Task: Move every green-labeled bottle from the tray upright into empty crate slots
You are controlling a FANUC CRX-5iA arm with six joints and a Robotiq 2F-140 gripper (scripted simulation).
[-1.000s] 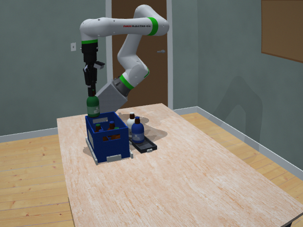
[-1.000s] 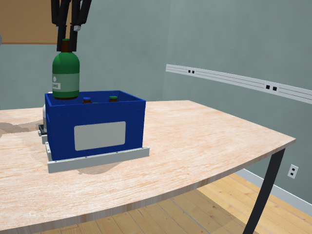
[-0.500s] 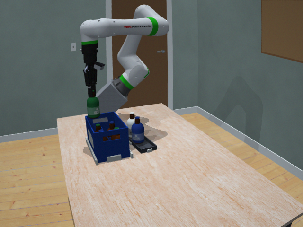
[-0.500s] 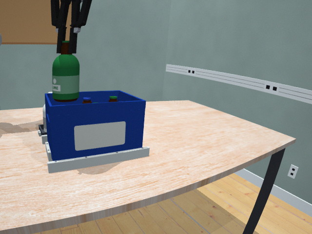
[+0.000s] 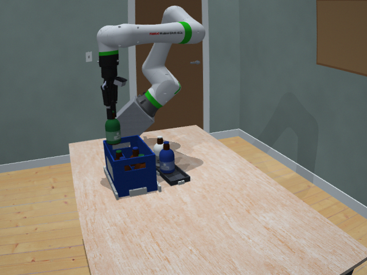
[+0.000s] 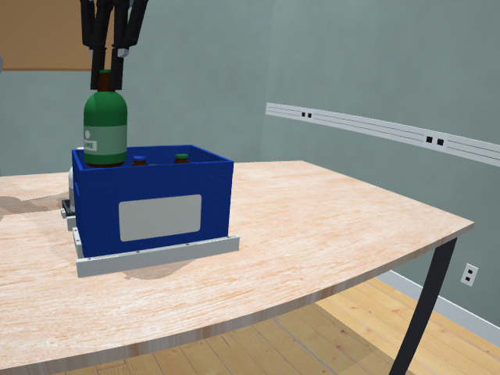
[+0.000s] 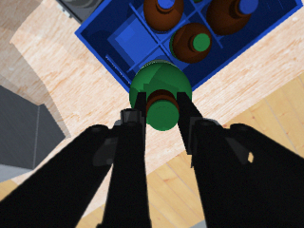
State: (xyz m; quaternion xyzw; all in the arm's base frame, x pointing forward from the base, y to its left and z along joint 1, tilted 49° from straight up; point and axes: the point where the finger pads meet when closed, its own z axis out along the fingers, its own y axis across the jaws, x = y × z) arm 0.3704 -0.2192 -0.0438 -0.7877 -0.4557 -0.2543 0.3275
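My gripper (image 5: 110,113) is shut on the neck of a green-labeled bottle (image 5: 112,131), which hangs upright with its base at the rim of the blue crate (image 5: 130,164), over the far left corner. The gripper (image 6: 105,82) and bottle (image 6: 105,133) also show in the exterior view, and the gripper (image 7: 161,111) and bottle (image 7: 161,90) show in the wrist view beside an empty corner slot (image 7: 127,44). Four bottles stand in other slots (image 7: 190,43). A blue-labeled bottle (image 5: 167,161) and a white-labeled bottle (image 5: 159,148) stand on the dark tray (image 5: 175,176).
The crate sits in a grey base frame (image 6: 157,254) on the wooden table. The tray lies right beside the crate. The robot's grey base block (image 5: 135,118) stands behind the crate. The table's far edge runs close behind the crate.
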